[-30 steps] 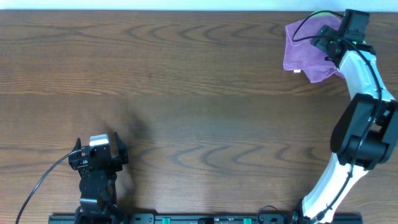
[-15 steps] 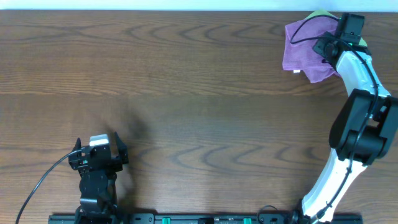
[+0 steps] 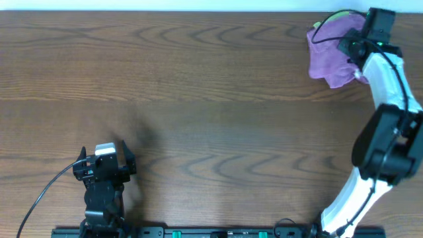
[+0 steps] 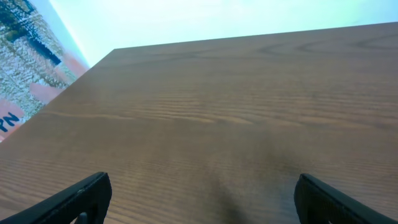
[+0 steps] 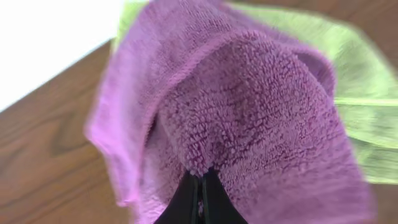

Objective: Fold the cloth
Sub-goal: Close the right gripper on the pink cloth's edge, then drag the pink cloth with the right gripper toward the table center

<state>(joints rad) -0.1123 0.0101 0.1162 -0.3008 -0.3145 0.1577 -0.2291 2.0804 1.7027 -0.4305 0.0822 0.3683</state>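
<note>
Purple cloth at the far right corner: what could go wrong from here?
1. The right gripper pinches the purple cloth in a bunch, so the fold may come out uneven.
2. A green cloth lies under it and could be dragged along.
3. Both sit at the far edge of the table and might slip off.

The overhead view looks straight down on the whole table (image 3: 198, 99), arm bases (image 3: 102, 221) at the lower edge. The left wrist view sits low, facing forward across bare wood to the far edge. The right wrist view is pressed close to the purple cloth (image 5: 249, 124), which overhead shows in its upper right corner.
</note>
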